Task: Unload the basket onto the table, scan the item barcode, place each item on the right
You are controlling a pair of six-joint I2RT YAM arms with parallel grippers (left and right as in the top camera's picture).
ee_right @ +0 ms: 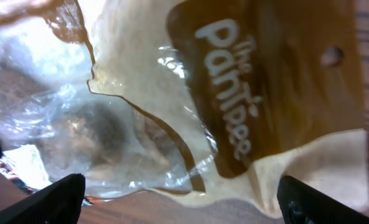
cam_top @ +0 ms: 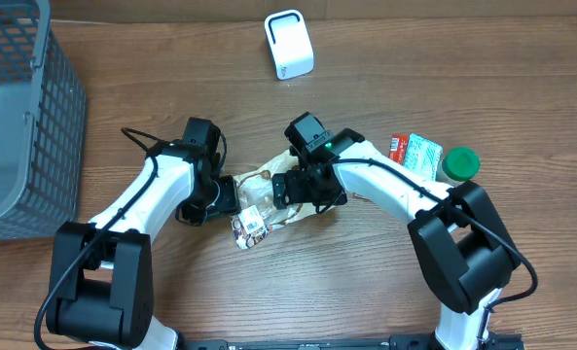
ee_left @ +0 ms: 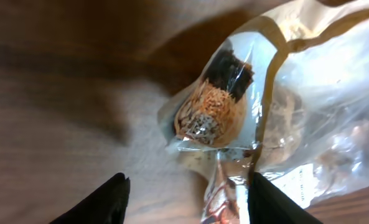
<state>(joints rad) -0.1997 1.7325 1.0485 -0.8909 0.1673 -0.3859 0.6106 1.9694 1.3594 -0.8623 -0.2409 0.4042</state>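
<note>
Snack bag (cam_top: 259, 199) lies flat on the table (cam_top: 298, 301), on the robot's side of the white scanner (cam_top: 289, 44). Left gripper (ee_left: 187, 199): jaws partly apart around the bag's edge, not clamping. Right gripper (ee_right: 181, 202): jaws spread wide, straddling the bag's brown header

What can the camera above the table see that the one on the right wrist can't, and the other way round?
Only the overhead view shows the grey basket, the white scanner and the green lid. Only the right wrist view is close enough to show white lettering on a brown panel and a punched hole. Both show the clear snack bag.
</note>
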